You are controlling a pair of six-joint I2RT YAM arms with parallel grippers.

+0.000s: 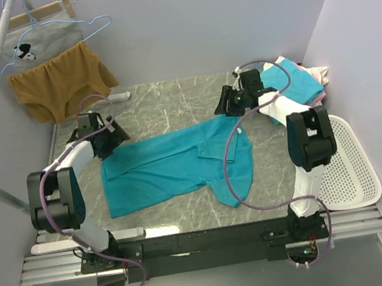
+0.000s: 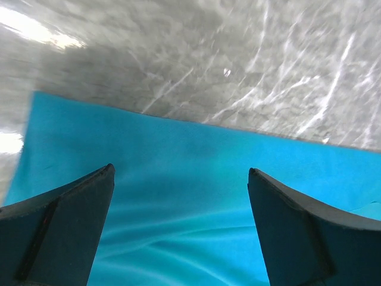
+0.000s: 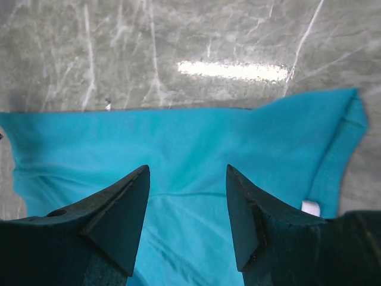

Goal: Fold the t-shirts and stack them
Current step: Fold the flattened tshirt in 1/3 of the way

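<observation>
Evidently the left gripper [image 2: 180, 173] and right gripper [image 3: 187, 170] gape empty over the teal t-shirt [image 1: 172, 163]; uneven pinches would skew its fold.

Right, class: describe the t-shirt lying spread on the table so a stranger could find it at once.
Start at the grey marble table. In its middle lies a teal t-shirt. Unlike the pile of shirts in the far right corner, it lies alone, spread out.

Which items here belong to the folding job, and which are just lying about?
Job: teal cotton t-shirt spread flat; turquoise, pink and white shirt pile back right.
Lying about: mustard-brown hanging garment; grey printed garment above it; white perforated basket.
</observation>
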